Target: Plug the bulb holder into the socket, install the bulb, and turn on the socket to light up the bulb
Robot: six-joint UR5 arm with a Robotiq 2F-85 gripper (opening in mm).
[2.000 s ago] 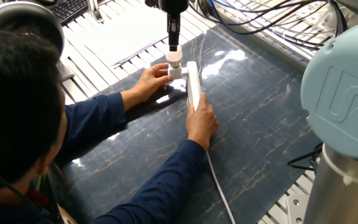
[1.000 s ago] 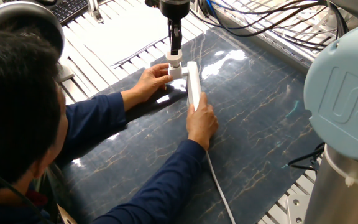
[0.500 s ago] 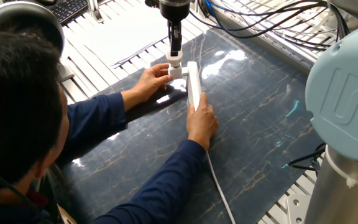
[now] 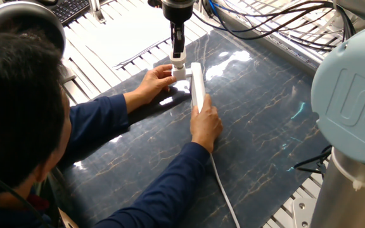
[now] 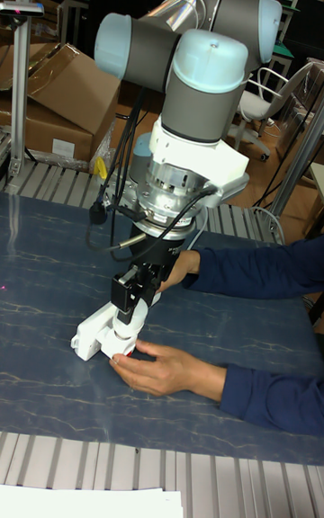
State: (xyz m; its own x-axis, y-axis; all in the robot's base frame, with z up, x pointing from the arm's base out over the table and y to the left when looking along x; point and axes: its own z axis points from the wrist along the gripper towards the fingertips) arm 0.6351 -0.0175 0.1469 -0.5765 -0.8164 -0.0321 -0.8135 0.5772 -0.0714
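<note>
The bulb [image 4: 177, 57] sits upright on the bulb holder [image 4: 179, 72], which is plugged into the far end of the socket [image 4: 197, 87] on the dark marbled desk [image 4: 265, 114]. The bulb is probably light and brittle, with a smooth rounded dome that would slip under a loose pinch; a gentle hold across the dome's sides, with twisting about its upright axis, seems the safe way to seat it. The socket is a light, stiff strip likely to skid or turn under that twist. A person braces it: one hand [image 4: 206, 123] presses on the strip's near end, the other hand [image 4: 154, 81] steadies the holder from the side.

The arm hangs straight down over the bulb, wrist vertical. The end effector [image 4: 178, 49] reaches the top of the bulb with its fingers about half open; whether it actually clamps the dome cannot be told.
</note>
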